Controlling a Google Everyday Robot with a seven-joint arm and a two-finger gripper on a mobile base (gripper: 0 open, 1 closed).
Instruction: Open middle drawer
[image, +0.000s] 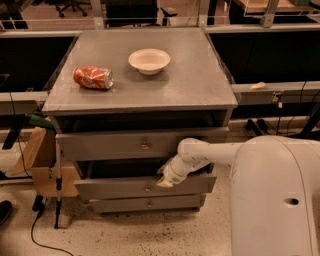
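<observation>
Camera view. Looked down on a grey cabinet (215, 100) with 3 drawers stacked one above another. Found the middle drawer (115, 189) between the top drawer (100, 146) and the bottom drawer (120, 204), standing out a little nearer than the bottom one, with a dark gap above. Judged it partly open, not fully.

Reached in from the right with the white arm (210, 152), bent low, probably so as to meet that front from the side and keep the pull path free. Set the gripper (165, 181) at the upper edge of the middle drawer, just up and right of the small knob (147, 189), seemingly touching the edge. Perhaps hooked there because the knob offered too little to hold. The claw was slightly open.

Saw nothing inside the middle drawer, the gap being too dark.

On the cabinet top, well apart from the work, lay a pale bowl (149, 61) toward the far side, apparently empty. Left of it lay a dented red can (93, 77) on its side. Neither in the way of any drawer.
</observation>
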